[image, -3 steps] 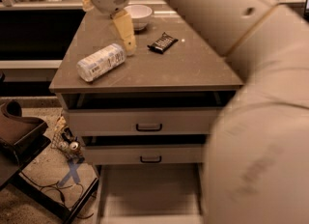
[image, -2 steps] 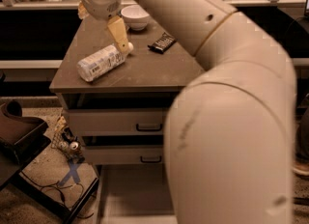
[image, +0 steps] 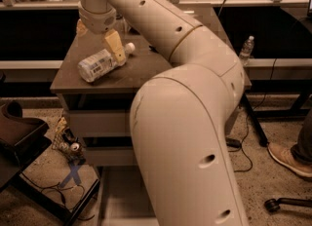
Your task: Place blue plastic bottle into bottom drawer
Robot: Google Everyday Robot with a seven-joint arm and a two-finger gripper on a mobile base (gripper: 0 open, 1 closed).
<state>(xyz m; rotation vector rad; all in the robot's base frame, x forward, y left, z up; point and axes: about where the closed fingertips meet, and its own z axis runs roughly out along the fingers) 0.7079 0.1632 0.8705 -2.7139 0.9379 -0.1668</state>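
The blue plastic bottle (image: 100, 64) lies on its side on the grey cabinet's top (image: 87, 81), white cap pointing back right. My gripper (image: 100, 45) hangs just above it, open, with one yellowish finger (image: 116, 48) touching or nearly touching the bottle near its neck. It holds nothing. The bottom drawer (image: 119, 196) stands pulled out at floor level. My big arm (image: 185, 137) hides most of it and the right side of the cabinet.
A small clear water bottle (image: 246, 49) stands on a ledge at the right. A dark chair (image: 19, 132) stands at the left above cables and a blue tape cross (image: 73, 172). A person's shoe (image: 287, 159) and a chair caster (image: 273, 204) are on the floor at the right.
My gripper has moved left and down over the bottle. My arm now covers the bowl and the dark object on the cabinet's top. The bottle has not moved.
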